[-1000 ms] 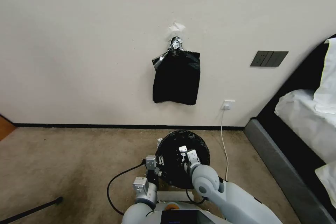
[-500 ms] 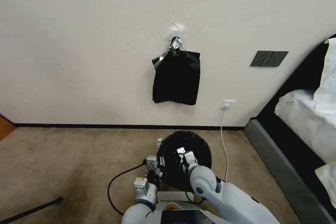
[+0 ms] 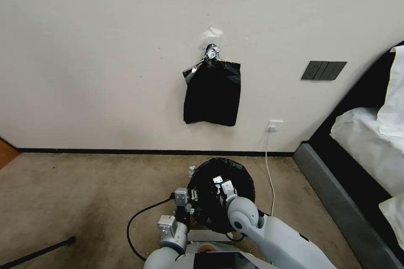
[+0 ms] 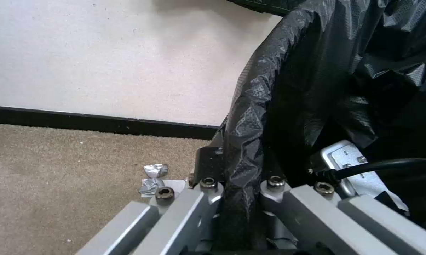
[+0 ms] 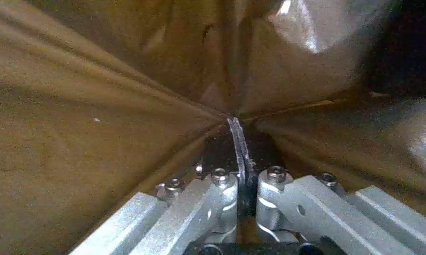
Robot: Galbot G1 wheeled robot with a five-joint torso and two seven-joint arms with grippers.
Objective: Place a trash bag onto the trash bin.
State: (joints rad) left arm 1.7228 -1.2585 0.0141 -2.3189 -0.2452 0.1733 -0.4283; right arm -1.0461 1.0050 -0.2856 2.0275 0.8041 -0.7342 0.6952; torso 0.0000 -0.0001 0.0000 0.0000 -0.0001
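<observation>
On the brown carpet (image 3: 84,189) just in front of the robot's base, the trash bag (image 3: 221,168) sat spread over the mouth of the trash bin (image 3: 210,223), its glossy black film lining the opening and folding over the rim so that almost none of the bin's cream wall showed. The left gripper (image 3: 190,201) stood at the bin's left edge, and in the left wrist view (image 4: 241,198) its jaws were drawn close together with a fold of the crinkled black film (image 4: 269,106) pinched between them at the rim. The right gripper (image 3: 222,187) reached down inside the lined opening; the right wrist view (image 5: 241,191) showed its jaws pressed nearly together on a thin pleat of the bag (image 5: 128,88), the plastic radiating away in taut creases from that pinch. A few scraps of crumpled silvery foil (image 4: 154,175) lay on the carpet just beside the bin. A black cable (image 3: 139,222) looped over the floor near the left arm. Behind the bin rose the pale wall (image 3: 84,50), where a flat bundle of black bags (image 3: 211,96) hung from a silvery knot (image 3: 211,52). A white wall socket (image 3: 274,125) with a white cord (image 3: 268,164) sat low to the right, a dark switch panel (image 3: 323,70) higher up, and a bed with white bedding (image 3: 370,134) stood along the right side.
</observation>
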